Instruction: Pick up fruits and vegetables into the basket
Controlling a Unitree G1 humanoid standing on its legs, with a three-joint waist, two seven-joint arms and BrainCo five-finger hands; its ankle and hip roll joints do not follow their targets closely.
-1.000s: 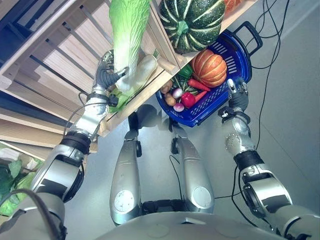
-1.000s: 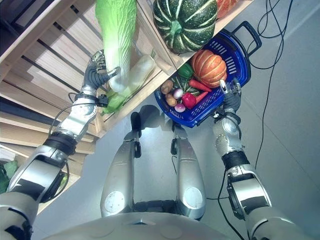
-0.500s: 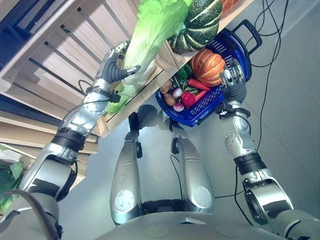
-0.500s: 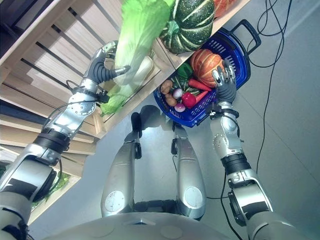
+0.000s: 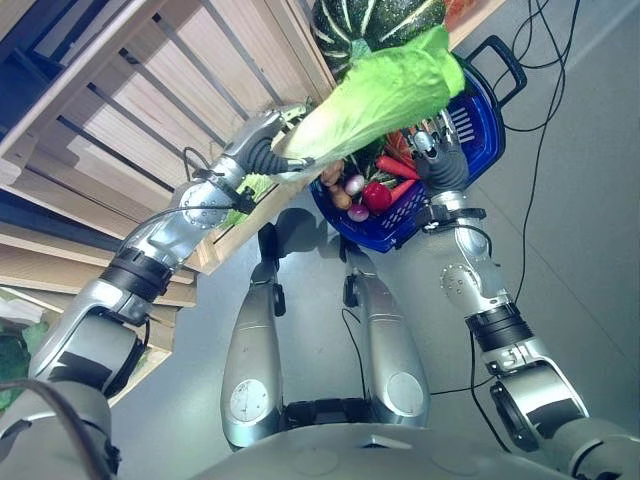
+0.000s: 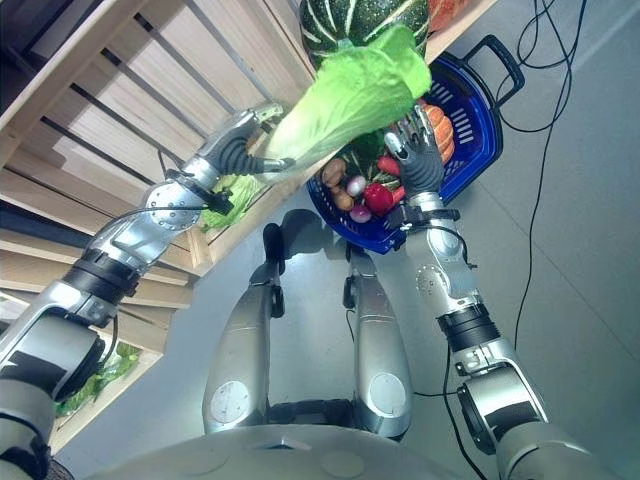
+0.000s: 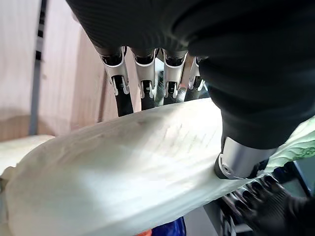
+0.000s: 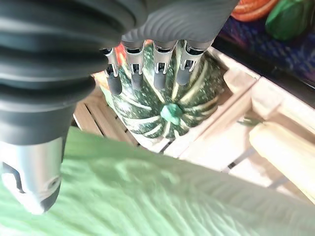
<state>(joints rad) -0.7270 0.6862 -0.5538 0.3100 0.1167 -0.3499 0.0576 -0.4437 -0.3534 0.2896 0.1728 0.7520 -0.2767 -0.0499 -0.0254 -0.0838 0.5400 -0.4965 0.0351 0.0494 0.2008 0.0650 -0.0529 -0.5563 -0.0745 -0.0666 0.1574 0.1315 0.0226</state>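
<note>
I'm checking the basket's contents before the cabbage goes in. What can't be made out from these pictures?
- Blue basket: the cabbage held by the left hand hides much of its contents in both eye views.
- Green squash: cut off by the eye views' top edge.
- Right hand: whether it touches the cabbage.

Both arms raised forward, left hand gripping, right hand open.

The left arm reaches up and inward from the lower left, elbow bent, its left hand (image 5: 262,155) with fingers (image 7: 120,93) and thumb curled round the pale stalk of a leafy cabbage (image 5: 375,100), holding it nearly level. The right arm rises from the lower right, forearm close to upright, with the right hand (image 6: 415,152) lifted just under the cabbage's leafy end, fingers (image 8: 114,81) straight and spread, holding nothing.
</note>
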